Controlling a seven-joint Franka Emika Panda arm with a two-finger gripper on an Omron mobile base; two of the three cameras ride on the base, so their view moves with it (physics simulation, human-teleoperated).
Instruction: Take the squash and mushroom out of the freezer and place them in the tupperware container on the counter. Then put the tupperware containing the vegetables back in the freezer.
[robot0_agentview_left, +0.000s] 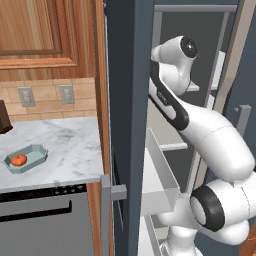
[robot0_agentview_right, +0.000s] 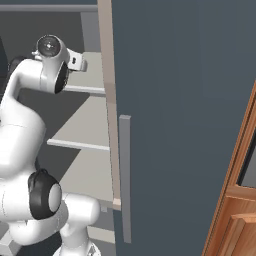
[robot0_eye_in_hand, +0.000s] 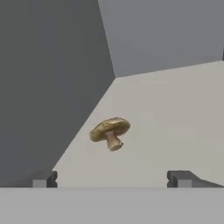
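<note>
The mushroom (robot0_eye_in_hand: 110, 132) lies ahead of the wide-open pincer (robot0_eye_in_hand: 111, 178), a bit left of the middle, probably lying tipped over.

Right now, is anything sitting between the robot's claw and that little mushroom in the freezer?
Nothing visible does. In the hand view the mushroom lies alone on a bare light shelf of the freezer, ahead of the open gripper, with clear shelf between the fingertips and it.
</note>
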